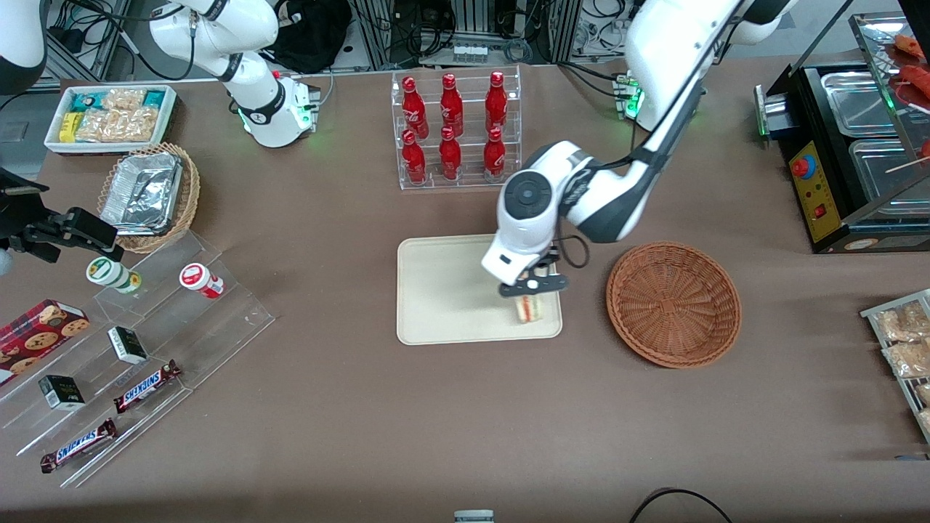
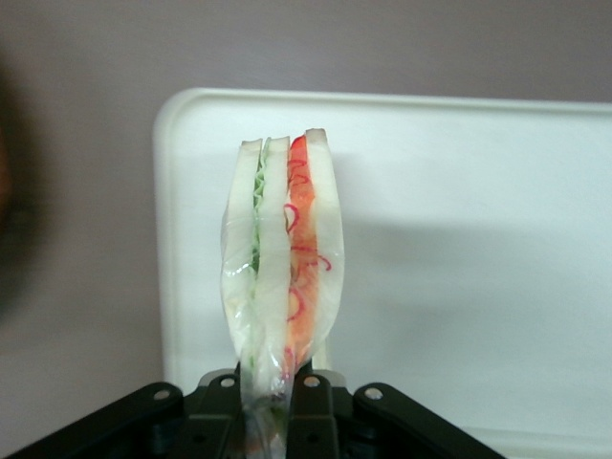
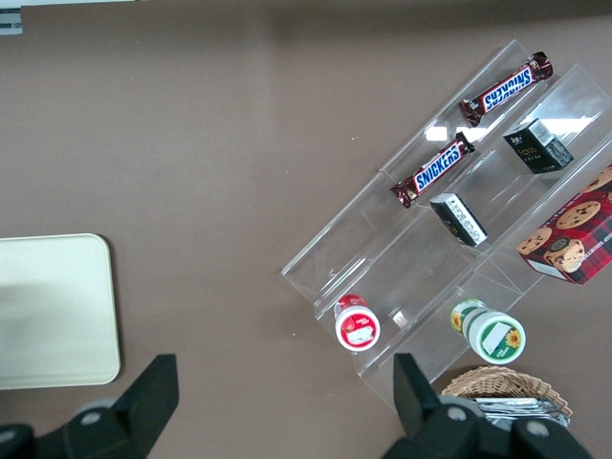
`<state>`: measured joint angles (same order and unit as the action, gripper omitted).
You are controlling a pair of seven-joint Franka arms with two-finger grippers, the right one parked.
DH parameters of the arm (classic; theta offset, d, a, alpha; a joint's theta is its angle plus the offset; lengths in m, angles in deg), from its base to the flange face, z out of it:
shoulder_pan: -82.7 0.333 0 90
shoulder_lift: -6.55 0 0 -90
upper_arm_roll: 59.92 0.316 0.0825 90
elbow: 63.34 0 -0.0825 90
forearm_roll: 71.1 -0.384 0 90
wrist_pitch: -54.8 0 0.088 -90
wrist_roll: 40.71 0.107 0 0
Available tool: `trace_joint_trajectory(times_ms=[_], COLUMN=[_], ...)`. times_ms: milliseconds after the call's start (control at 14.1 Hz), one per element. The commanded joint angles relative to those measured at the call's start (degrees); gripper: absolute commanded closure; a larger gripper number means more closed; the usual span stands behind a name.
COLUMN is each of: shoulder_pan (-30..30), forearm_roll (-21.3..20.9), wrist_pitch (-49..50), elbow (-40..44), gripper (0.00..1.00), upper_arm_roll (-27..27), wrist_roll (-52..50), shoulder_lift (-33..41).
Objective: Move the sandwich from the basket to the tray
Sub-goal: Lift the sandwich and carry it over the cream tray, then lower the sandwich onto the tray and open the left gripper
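The gripper [image 1: 530, 289] pinches the sandwich [image 1: 528, 309] by one end and holds it over the tray [image 1: 443, 290], near the tray edge closest to the empty basket [image 1: 673, 303]. The wedge stands on its narrow edge, so on release it could tip over. So close to the rim, it might land partly off the tray.

Brown-clothed table [image 1: 349, 407]; perhaps metal racks [image 1: 472, 22] with cables.

Left arm: reaches out from its base, wrist bent downward.
Gripper [image 1: 531, 288]: fingers [image 2: 304, 406] clamped on the sandwich [image 2: 282, 277].
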<state>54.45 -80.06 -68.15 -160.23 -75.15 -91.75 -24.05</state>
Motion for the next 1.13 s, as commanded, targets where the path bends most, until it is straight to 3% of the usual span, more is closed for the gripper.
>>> trace_joint_trajectory(times_ms=[0, 496, 1062], shoulder_pan=[-2.3, -3.0, -5.9], forearm_roll=[-0.9, -0.8, -1.0], wrist_pitch=[-3.4, -8.9, -8.7], elbow=[1.8, 1.6, 1.4], gripper=[0.86, 0.86, 0.85], upper_arm_roll=[0.4, -0.9, -0.8], wrist_roll=[-0.9, -2.0, -2.9], shoulder_lift=[-2.8, -5.3, -6.3])
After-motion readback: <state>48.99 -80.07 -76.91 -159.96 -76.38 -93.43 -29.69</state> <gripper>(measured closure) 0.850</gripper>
